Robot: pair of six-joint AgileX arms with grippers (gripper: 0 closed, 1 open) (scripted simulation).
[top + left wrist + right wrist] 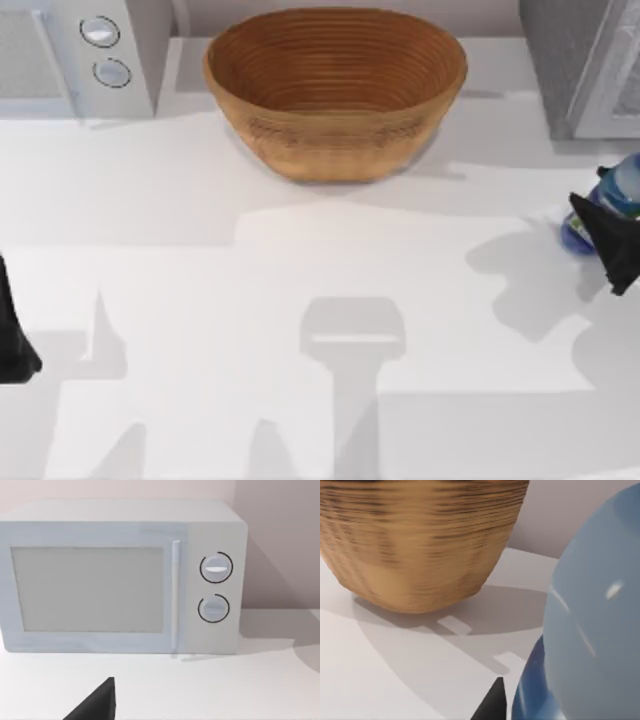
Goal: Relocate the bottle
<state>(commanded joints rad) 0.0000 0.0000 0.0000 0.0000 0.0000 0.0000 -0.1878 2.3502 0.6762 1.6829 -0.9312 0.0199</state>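
Observation:
The bottle, clear with a blue end, sits at the table's far right edge, tilted in the top view. My right gripper is on it, black fingers across its lower part, shut on the bottle. In the right wrist view the bottle looms very close, and one dark fingertip presses against its side. The other finger is hidden behind the bottle. My left gripper is parked at the table's left edge, far from the bottle.
A large woven basket stands at the back centre, also seen as the basket in the right wrist view. A white microwave is at the back left, and a grey appliance at the back right. White tabletop fills the front.

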